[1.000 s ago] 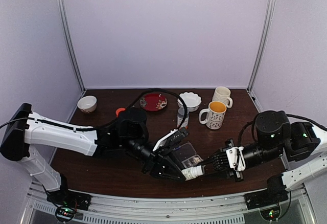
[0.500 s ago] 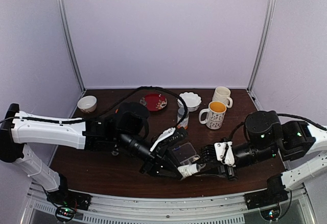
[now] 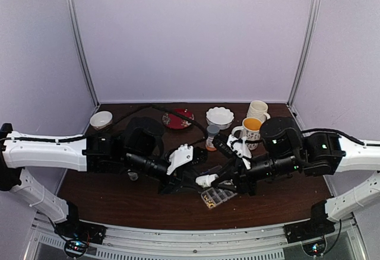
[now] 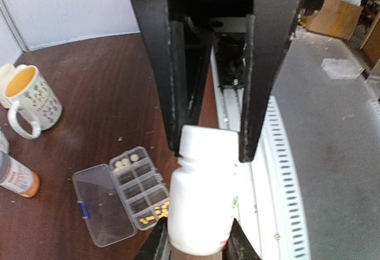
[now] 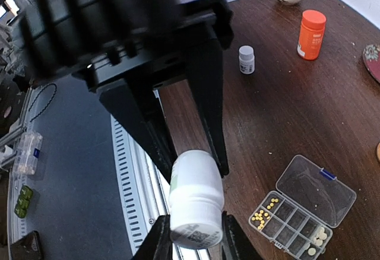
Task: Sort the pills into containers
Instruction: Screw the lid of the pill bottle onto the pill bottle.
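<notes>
Moved since the earlier frame: the white bottle (image 3: 206,180), carried between both arms, has been taken from the near edge toward the middle of the table (image 3: 119,203). The left arm (image 3: 47,152) is now stretched flatter and the right arm (image 3: 350,153) swung inward.

Top view: the bottle is held clear of the table, on the far side of the organiser (image 3: 217,197), which lies open. Finger detail cannot be resolved here.

Left wrist: the left gripper (image 4: 209,146) is clamped narrow on the bottle's body, and the cap end is pinched from above by the opposing fingers. The organiser is seen to the left with its lid folded out. White pills (image 4: 126,164) sit in one end compartment and yellow pills (image 4: 152,217) at the other end.

Right wrist: the right gripper (image 5: 193,243) is closed on the bottle's cap end. The same pill layout is confirmed. The orange bottle (image 5: 311,33) and grey-capped bottle (image 5: 246,59) stand well apart.

Risk: the bottle is not seen over any compartment; it hangs beside the organiser, toward the rail (image 4: 284,153). If the cap is twisted off here, the contents could be scattered on table or rail. The smooth body may also spin in the left grip if the cap is tight.
</notes>
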### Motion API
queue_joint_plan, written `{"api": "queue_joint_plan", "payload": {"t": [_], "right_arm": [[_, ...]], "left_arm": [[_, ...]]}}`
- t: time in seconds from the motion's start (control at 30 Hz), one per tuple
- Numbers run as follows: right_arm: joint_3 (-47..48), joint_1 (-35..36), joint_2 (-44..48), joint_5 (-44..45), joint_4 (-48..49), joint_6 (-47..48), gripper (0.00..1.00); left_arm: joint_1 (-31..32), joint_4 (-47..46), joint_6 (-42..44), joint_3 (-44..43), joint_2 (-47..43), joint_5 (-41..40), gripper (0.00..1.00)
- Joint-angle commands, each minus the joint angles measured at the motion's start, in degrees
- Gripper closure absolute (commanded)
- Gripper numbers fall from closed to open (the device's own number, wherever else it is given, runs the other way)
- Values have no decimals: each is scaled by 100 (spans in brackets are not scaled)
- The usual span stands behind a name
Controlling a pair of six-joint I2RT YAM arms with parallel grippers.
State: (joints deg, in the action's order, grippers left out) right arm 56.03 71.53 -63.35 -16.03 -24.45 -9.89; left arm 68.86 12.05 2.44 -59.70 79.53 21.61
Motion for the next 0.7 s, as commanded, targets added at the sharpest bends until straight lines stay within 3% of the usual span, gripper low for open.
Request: {"api": "queue_joint_plan", "payload": {"t": [0.0,0.23,0.47,0.5,0.67], "right_arm": [[105,-117,-206,-727,1028,-1627,100],[-624,-667,78,-900,2552,-4115,100],[-648,-996,236,-787,2488,-4847,100],[-646,-1045,255,-794,2482,-4848,96],[-634,-1268,448,-1109,2252,-4050,40]], "left_arm": [[176,-1615,1256,-51,-300,-1688,100],[386,-2226,2536,270,-400,-2999,100],[567,-2370,3304,186,-112,-3600,100],[565,-2347,3273,173,-82,-3603,100],[546,-2207,2870,163,-55,-3531,100]]}}
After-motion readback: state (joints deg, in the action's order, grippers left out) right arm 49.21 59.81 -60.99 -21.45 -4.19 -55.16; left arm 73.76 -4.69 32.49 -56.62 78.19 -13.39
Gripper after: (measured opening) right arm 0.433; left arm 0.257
